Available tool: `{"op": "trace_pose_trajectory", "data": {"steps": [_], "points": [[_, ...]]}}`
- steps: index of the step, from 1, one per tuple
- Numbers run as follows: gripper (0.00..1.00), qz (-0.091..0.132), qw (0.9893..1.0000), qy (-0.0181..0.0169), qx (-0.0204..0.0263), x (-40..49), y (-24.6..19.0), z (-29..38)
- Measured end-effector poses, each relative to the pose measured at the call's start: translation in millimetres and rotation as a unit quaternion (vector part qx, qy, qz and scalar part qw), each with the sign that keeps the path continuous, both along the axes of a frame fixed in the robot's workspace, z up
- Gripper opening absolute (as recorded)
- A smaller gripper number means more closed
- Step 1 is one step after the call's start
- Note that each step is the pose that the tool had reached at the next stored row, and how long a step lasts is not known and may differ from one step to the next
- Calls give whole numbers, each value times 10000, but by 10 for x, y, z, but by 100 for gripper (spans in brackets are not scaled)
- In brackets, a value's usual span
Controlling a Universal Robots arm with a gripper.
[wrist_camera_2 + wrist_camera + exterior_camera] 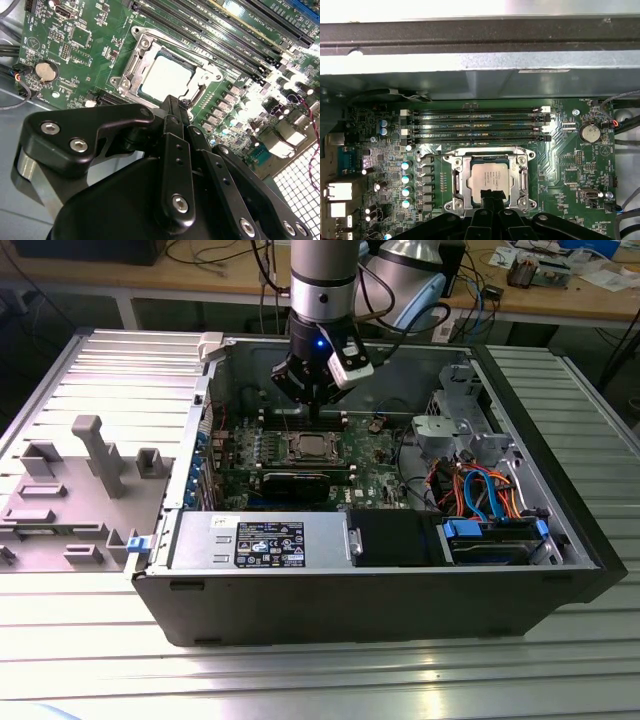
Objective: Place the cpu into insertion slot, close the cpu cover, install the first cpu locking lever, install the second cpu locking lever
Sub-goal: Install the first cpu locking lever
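Your arm (322, 270) is a silver-grey cylinder ending in a black wrist ring with a small blue light. Below it, your gripper (312, 400) is matte black, with a white-cased camera block on the exterior view's right. In the second wrist view its black linkages (176, 165) carry silver screw heads.

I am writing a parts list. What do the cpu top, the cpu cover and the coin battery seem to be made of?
The cpu top looks like dull silver metal, matte with faint print. The cpu cover around it looks like thin stamped steel, grey and brighter, catching glare at its edges. The coin battery looks like polished metal, probably steel, judging by its smooth round shine.
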State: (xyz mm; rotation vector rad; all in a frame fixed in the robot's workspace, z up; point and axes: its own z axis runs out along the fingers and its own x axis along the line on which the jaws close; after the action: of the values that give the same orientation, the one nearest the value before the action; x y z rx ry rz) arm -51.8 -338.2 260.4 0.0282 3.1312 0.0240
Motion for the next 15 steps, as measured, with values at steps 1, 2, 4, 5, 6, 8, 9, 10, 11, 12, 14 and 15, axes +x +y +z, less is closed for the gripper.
{"op": "trace_pose_trajectory", "data": {"steps": [1,2,4,5,6,8,9,10,11,12,14,15], "points": [[11,149,9999,0,0,0,0,0],[11,234,9997,0,0,0,0,0],[11,242,9997,0,2,-26,-1,0],[11,242,9997,-1,3,-52,-1,-1],[11,242,9997,-3,5,-78,0,-2],[11,242,9997,-7,6,-152,0,-4],[11,242,9997,-8,6,-200,0,-7],[11,242,9997,-8,6,-248,0,-8],[11,242,9997,-8,7,-292,0,-9],[11,242,9997,-8,7,-316,0,-10],[11,242,9997,-8,9,-392,0,-13],[11,242,9997,-9,9,-432,1,-15]]}}
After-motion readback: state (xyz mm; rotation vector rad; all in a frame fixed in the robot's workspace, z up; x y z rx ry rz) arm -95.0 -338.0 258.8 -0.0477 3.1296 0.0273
